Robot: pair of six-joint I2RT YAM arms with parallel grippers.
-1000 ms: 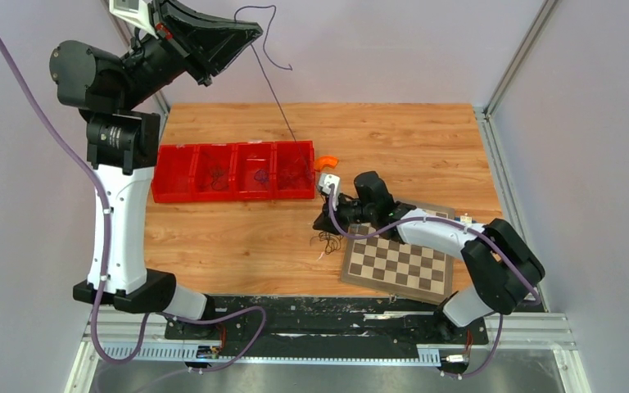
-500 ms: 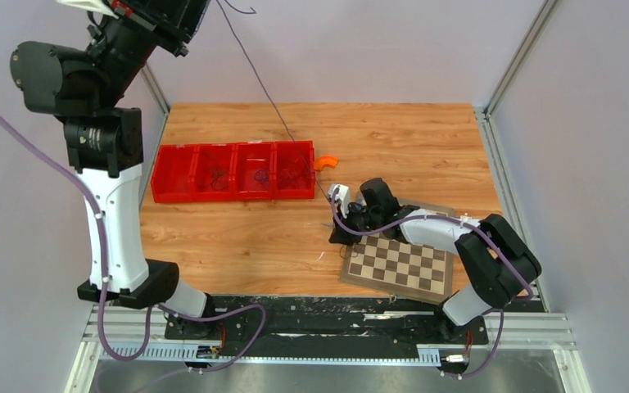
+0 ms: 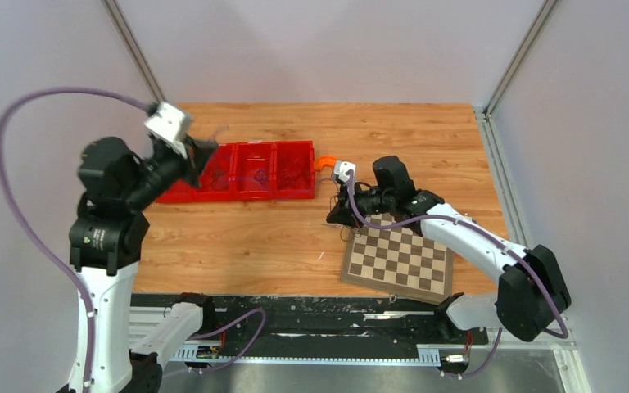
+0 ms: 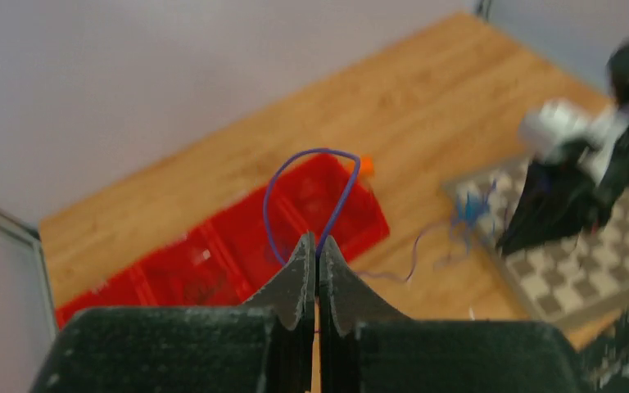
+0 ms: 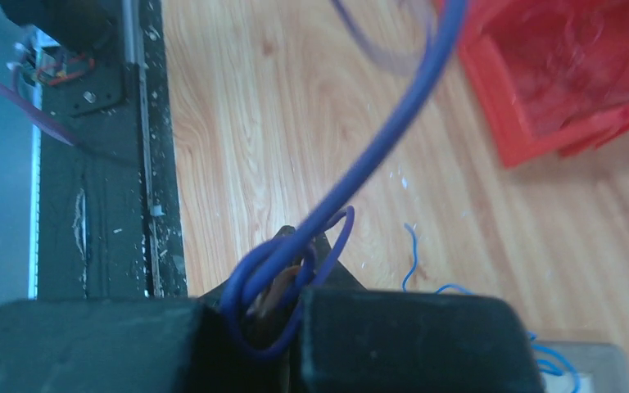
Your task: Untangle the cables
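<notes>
left gripper (image 4: 318,246), over the left end of the red tray (image 3: 237,196), has jaws pinched on a blue-purple cable (image 4: 272,196); right gripper (image 5: 295,246), just right of that tray, clamps the looped bundle (image 5: 250,282); advise drawing apart slowly, bundle held low to the bench (image 3: 254,237).

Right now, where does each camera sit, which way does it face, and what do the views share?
Top external: high behind the bases, looking down on the wooden table, both arms, left claw and right claw.
Left wrist: on the raised left arm, facing down past its shut fingers and a purple cable loop.
Right wrist: low over the table, facing along its fingers, a blue cable caught between them.
Shared: the red tray shows in all three; the chessboard in top and left wrist.
</notes>
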